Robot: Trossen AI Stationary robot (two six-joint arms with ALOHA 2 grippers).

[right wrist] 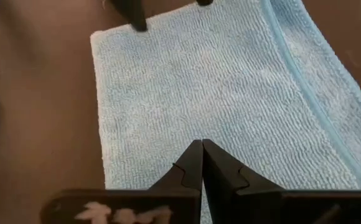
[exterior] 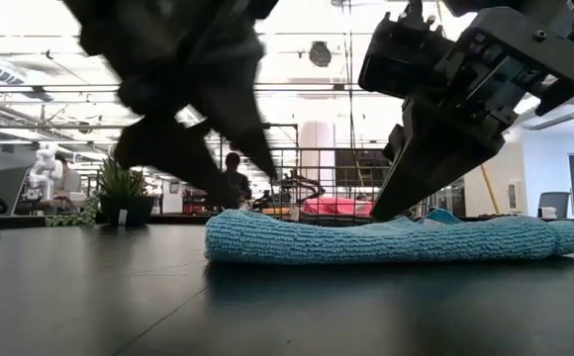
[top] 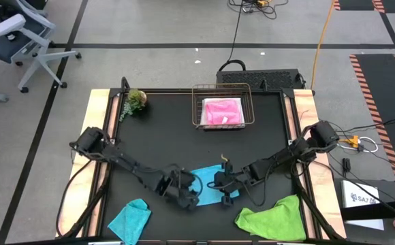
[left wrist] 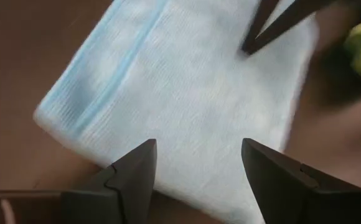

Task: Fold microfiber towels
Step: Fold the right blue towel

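Writing: one white box [top: 362, 195] beside the surface [top: 156, 136], off the right arm's side, carries dark lettering only partly legible, something like "SA7". No other label legible.

Towels, four counted:
- Sky blue towel [top: 210, 184], one, folded flat, lying directly under and between both hands.
- Teal towel [top: 131, 218], one, crumpled, near the left hand on its outer side, at the surface's front edge.
- Lime green towel [top: 272, 218], one, crumpled, near the right hand on its outer side, also at the front edge.
- Hot pink towel [top: 223, 111], one, folded, inside the wire basket [top: 245, 109], well apart from both hands at the far side.

Other items: small green plant [top: 135, 102], one, at the far left corner. An office chair [top: 20, 34] on the floor beyond.

Hands, two:
- Left hand [left wrist: 198, 171]: fingers spread wide, gripping nothing, poised over one edge of the sky blue towel.
- Right hand [right wrist: 201, 163]: fingers pressed fully together, nothing between them, tip resting on or just above the sky blue towel's middle.

View differences: only the high view shows all four towels and the basket's contents together. The low view alone shows the sky blue towel's stacked folded layers side-on, and a person [exterior: 234, 178] standing in the room behind. The left wrist view shows a lime green blur past the sky blue towel; the right wrist view shows the towel's ribbed weave and hem.
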